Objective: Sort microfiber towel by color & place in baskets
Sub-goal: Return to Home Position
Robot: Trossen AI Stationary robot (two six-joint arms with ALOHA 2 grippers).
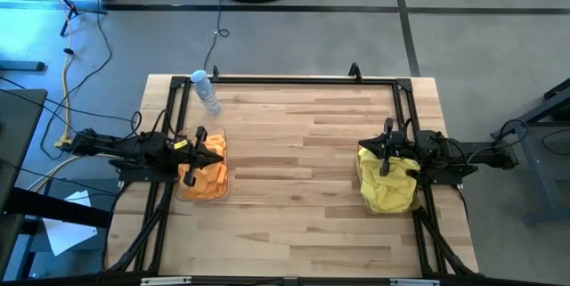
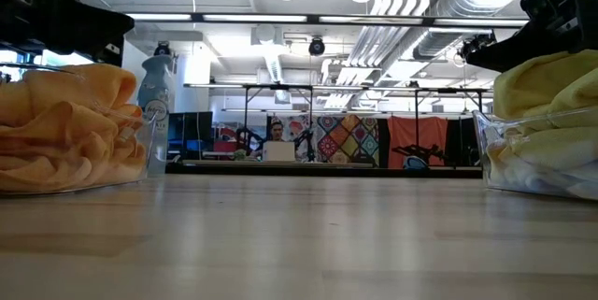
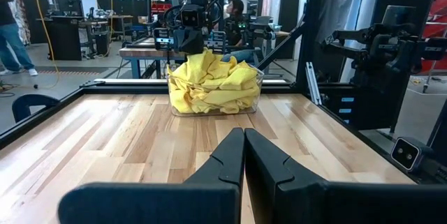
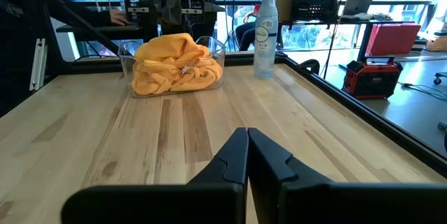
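a wooden worktop is carrying two clear baskets: the left-edge basket is holding orange towels, the right-edge basket yellow towels. the left claw and right claw are hovering above their baskets, both closed, gripping nothing.

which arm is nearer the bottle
Left. The left arm reaches over the left bin, which stands close by the bottle. The right arm is over the right bin, far off on the other side.
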